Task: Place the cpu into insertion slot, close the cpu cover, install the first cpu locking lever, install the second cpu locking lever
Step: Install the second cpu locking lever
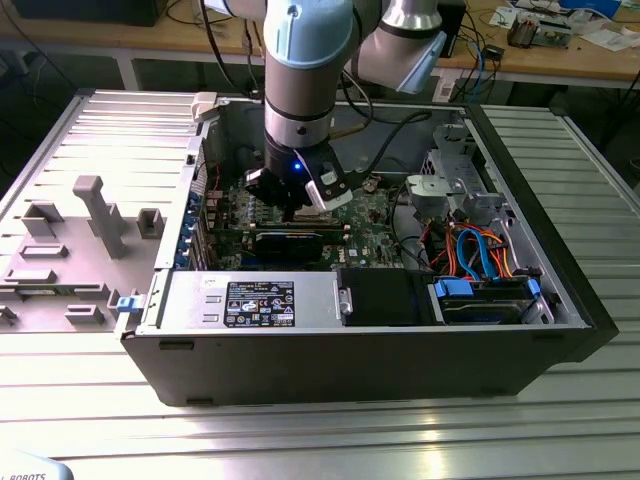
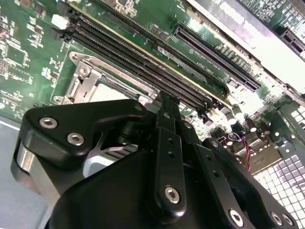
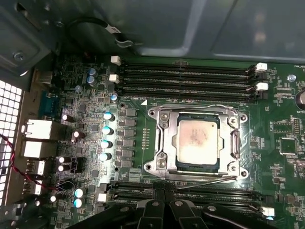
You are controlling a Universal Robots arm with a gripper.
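While the fingers (image 3: 164, 202) pinch together empty, the cpu (image 3: 198, 141) lies flat in its socket.

We see a ribbed metal counter (image 1: 330, 435) of pale aluminium slats filling the foreground of the exterior view. On it, toward that view's left, lies a grey panel (image 1: 75, 245) with raised blocks. Behind, a wooden bench (image 1: 560, 55) runs across the back, strewn with cables (image 1: 485, 45) and papers (image 1: 610, 35). Beneath the bench the space is dark. Soft, even light falls from above, giving the slats a dull sheen.
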